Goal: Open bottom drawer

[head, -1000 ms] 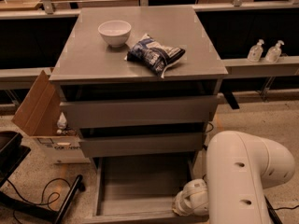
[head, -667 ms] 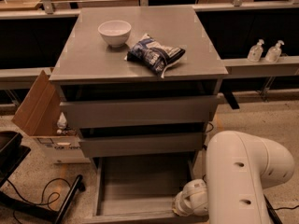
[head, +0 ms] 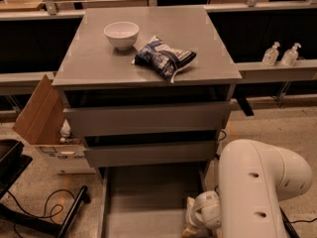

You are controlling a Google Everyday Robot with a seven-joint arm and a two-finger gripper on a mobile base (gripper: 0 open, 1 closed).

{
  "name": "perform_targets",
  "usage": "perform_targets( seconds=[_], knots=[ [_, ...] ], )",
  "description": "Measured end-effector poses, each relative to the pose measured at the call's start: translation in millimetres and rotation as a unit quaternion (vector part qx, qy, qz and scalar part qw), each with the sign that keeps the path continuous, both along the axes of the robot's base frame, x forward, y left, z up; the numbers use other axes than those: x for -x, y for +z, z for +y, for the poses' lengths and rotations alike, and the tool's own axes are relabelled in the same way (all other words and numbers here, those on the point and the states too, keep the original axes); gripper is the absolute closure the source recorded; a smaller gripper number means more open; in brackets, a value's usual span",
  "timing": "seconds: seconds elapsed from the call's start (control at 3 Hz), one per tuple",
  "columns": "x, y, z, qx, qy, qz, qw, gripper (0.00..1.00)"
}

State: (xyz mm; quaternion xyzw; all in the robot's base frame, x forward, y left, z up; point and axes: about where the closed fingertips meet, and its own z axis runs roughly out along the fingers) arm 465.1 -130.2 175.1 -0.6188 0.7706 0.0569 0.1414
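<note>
Grey bottom drawer (head: 148, 197) open, gripper (head: 194, 221) beside it

the tray of the bottom drawer (head: 148, 197) lies open from above, while the gripper (head: 196, 218) and white arm (head: 265, 187) crowd its right edge and a cardboard box (head: 39, 125) stands to its left.

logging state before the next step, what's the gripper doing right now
gripper: cannot be told; it is low at the right side of the pulled-out bottom drawer.
</note>
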Motion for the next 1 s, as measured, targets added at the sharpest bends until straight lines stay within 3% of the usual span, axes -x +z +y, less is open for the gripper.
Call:
perform_targets(
  seconds=[0.33, 0.67, 1.0],
  knots=[
    [0.0, 0.0, 0.0, 0.000, 0.000, 0.000, 1.0000, 0.00],
    [0.7, -0.8, 0.8, 0.000, 0.000, 0.001, 1.0000, 0.18],
    [-4.8, 0.3, -4.3, 0.001, -0.006, 0.003, 1.0000, 0.49]
  ],
)
